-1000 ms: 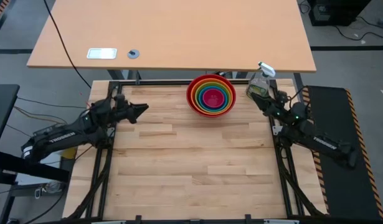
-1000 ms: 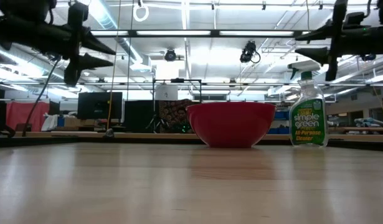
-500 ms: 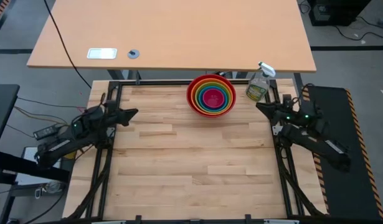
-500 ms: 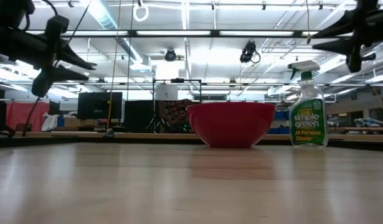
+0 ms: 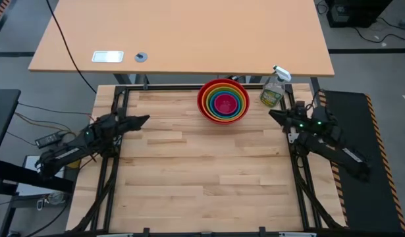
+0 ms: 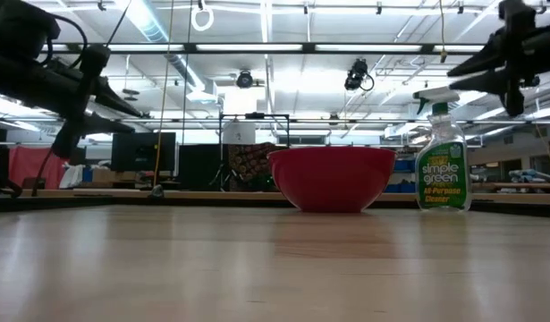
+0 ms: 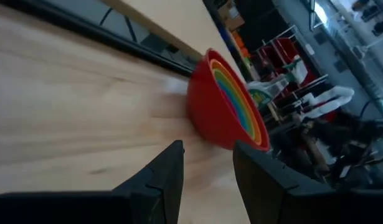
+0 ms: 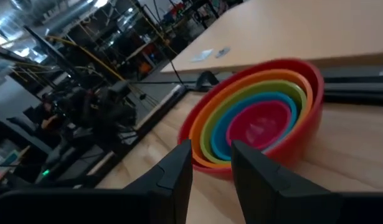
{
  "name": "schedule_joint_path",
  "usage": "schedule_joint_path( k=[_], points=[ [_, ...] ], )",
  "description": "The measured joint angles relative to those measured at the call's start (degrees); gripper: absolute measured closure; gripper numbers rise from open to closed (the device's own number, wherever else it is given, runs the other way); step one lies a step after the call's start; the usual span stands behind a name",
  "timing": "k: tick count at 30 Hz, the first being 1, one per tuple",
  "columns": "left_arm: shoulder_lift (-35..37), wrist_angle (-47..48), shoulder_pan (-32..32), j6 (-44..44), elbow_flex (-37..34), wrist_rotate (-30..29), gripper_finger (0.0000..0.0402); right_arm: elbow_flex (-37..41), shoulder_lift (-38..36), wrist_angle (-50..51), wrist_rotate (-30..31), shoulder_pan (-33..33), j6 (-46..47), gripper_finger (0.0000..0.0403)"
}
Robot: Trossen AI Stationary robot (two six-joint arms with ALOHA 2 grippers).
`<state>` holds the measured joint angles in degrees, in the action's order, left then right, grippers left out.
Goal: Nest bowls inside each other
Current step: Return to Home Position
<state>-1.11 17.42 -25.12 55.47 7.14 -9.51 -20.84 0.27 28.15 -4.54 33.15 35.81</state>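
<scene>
The bowls (image 5: 223,101) sit nested at the table's far middle: red outermost, then orange, lime green and blue, with pink (image 5: 223,104) in the centre. The red bowl (image 6: 333,177) stands with its base on the wood. My left gripper (image 5: 144,119) hangs in the air by the table's left edge, pointing at the bowls (image 7: 231,102), open and with nothing between its fingers (image 7: 207,163). My right gripper (image 5: 273,114) hangs by the right edge, also open and holding nothing (image 8: 211,158), facing the stack (image 8: 260,121).
A clear spray bottle (image 5: 273,91) of green cleaner stands upright just right of the bowls, close to my right gripper (image 6: 442,161). A tan desk (image 5: 182,33) lies beyond the table's far edge. Bare wood (image 5: 202,171) covers the middle and near part of the table.
My left gripper has drawn back toward the table's left edge and sunk lower, rolling a little. My right gripper has pulled back from beside the spray bottle toward the right and near edges and tipped nearer to level. The bowls have not moved.
</scene>
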Motion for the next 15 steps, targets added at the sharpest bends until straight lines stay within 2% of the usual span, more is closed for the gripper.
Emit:
schedule_joint_path(
  k=[4,8,12,15],
  points=[
    [-0.06,1.7,0.0,4.54,-0.09,0.13,0.026,5.25,0.02,-5.34,0.52,0.0,0.83,0.0285],
    [-0.04,3.18,0.0,4.81,-0.09,0.61,0.026,12.12,0.07,-15.26,1.98,0.0,5.07,0.0285],
    [-0.04,4.34,-0.02,-0.56,-0.09,0.67,0.026,18.84,0.36,-25.22,5.02,0.0,11.74,0.0285],
    [-0.03,3.85,-0.02,-3.95,-0.09,0.77,0.026,20.49,2.19,-29.46,4.81,0.04,9.35,0.0285]
  ],
)
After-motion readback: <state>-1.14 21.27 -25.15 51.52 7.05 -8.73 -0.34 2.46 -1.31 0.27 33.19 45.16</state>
